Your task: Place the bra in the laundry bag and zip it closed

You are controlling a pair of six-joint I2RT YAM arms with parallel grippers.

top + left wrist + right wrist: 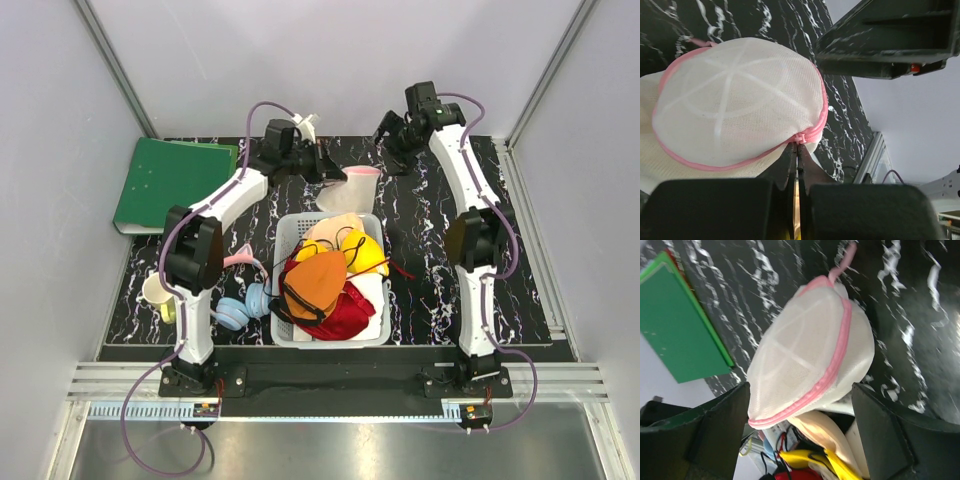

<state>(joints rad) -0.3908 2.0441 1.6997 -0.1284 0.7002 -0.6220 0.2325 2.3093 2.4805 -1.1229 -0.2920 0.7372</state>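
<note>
While the left pincer (798, 148) is pressed fully together on the pink zipper tab of the small round white mesh laundry bag (735, 100), the right pincer (800, 390) stands wide and holds nothing. We see the laundry bag at the far side of the grey-white plastic basket (283, 240), over the black marbled worktop (430, 260). Whether it rests there or hangs from the tab, we cannot tell.

From the right wrist view, the bag lies straight ahead, between the two open fingers, and it touches neither of them. Its pink rim runs slantwise across the dome, from the near left side up toward the far end. The left arm is already on the bag, and the right arm is near it on the other side.

The plain yellow padded bra we cannot find with certainty. The yellow cup (365, 255) in the basket carries black straps, so it is not ours, and beside it lie an orange bra (315, 280) and a red one (345, 315). Through the mesh we see only cream-white. The bag looks full and the visible part of the zipper looks closed, so we judge the bra may be inside.

If some zipper is open, the right pincer should close on the bag body while the left pulls the tab along the rim.
</note>
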